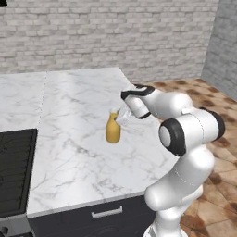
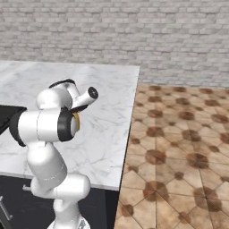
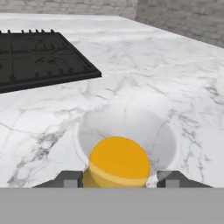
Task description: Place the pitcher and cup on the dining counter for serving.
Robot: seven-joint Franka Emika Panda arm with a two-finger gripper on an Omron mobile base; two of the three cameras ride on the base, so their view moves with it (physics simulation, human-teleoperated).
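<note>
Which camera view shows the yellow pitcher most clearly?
The left base view: the pitcher stands whole on the dining counter, with the gripper at its neck. The hand view shows its top between the fingertips; the right base view shows a yellow sliver behind the arm.

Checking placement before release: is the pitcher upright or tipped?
Upright: the pitcher stands on its base on the dining counter, neck up at the tool.

We count one pitcher [image 1: 113, 130] and one cooktop [image 3: 39, 59]. We count one dining counter [image 1: 78, 143] and one gripper [image 3: 119, 180].
</note>
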